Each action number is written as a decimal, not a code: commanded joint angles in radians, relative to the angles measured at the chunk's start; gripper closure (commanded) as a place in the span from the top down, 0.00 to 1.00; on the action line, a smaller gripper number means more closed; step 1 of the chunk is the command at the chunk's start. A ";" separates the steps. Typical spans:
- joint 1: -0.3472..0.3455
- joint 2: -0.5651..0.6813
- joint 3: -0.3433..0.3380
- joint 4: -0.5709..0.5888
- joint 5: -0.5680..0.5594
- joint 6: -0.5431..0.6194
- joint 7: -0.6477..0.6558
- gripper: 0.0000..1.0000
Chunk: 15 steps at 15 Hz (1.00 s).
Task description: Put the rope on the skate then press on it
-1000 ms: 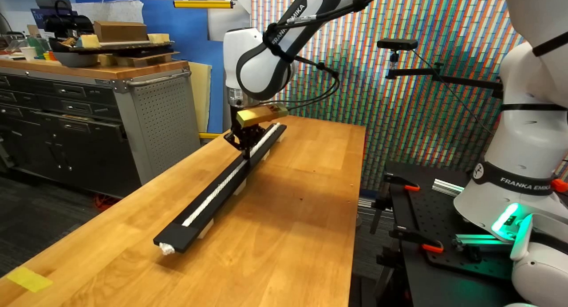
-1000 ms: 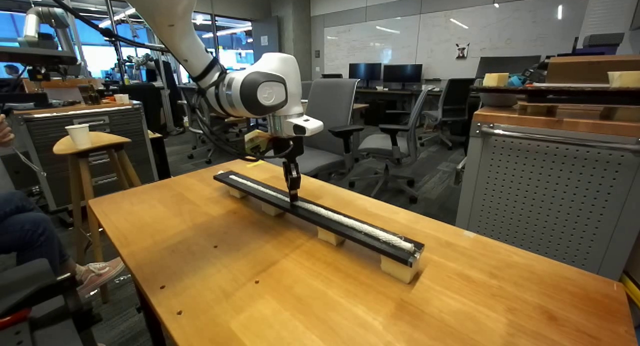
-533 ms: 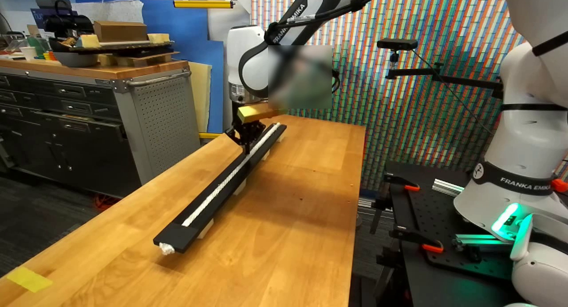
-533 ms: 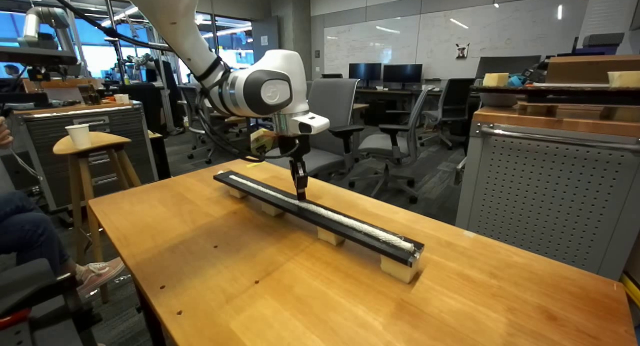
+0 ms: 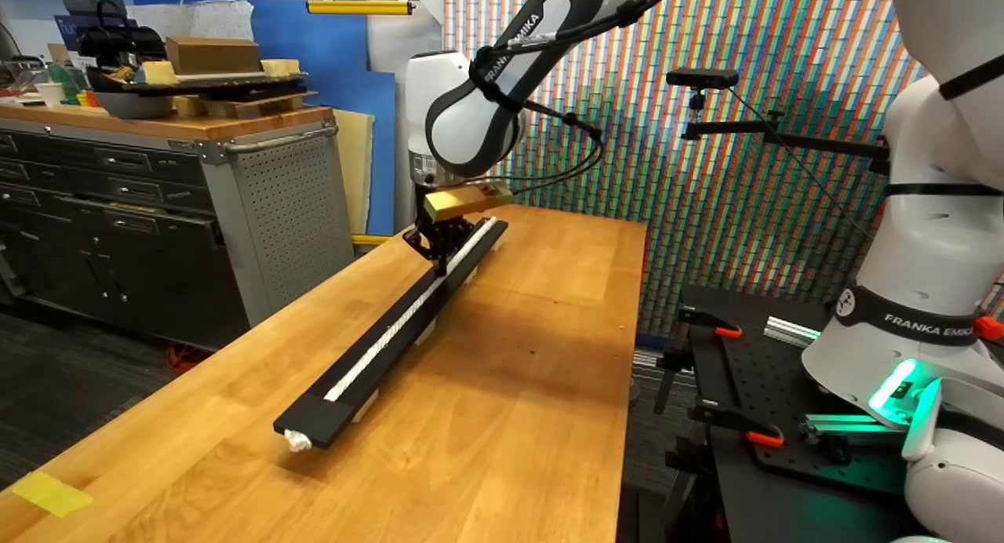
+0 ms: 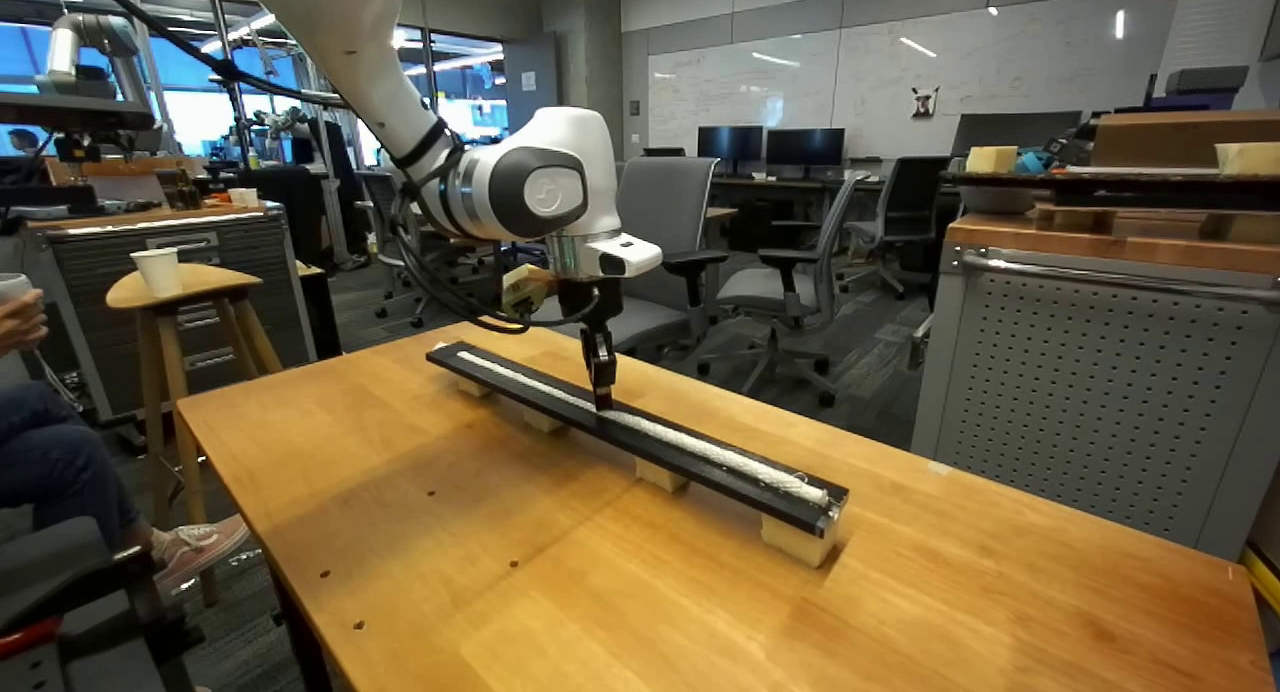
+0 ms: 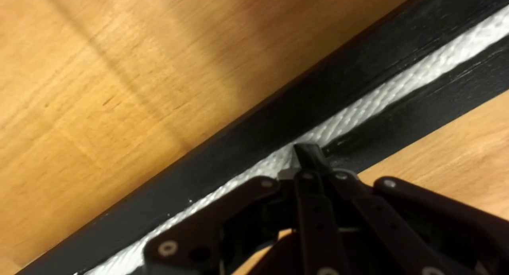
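Black-fingered, rests pinched-together gripper (image 7: 311, 157) on braided white rope (image 7: 381, 100) along flat, grooved rail (image 5: 315, 418), near a long edge of wooden table (image 5: 518, 433).

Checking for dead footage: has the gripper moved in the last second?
Yes: in an exterior view, the gripper has moved along the skate toward the block under its near end.

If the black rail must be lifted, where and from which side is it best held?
Probably across both long edges of the black rail, near its middle, from above, if the gripper can span it: it is narrow. Pale blocks raise it off the table, leaving room beneath, and the rope runs between those edges.
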State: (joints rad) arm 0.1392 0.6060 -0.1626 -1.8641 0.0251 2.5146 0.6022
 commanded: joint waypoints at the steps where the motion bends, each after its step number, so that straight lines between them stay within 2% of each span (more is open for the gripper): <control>1: -0.033 0.063 0.019 0.064 0.026 -0.034 -0.010 0.00; 6: -0.037 0.078 0.028 0.102 0.022 -0.076 -0.008 0.00; 15: -0.027 0.001 0.011 0.028 0.018 -0.029 0.045 0.00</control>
State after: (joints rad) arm 0.1204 0.6318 -0.1493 -1.8070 0.0252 2.4576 0.6281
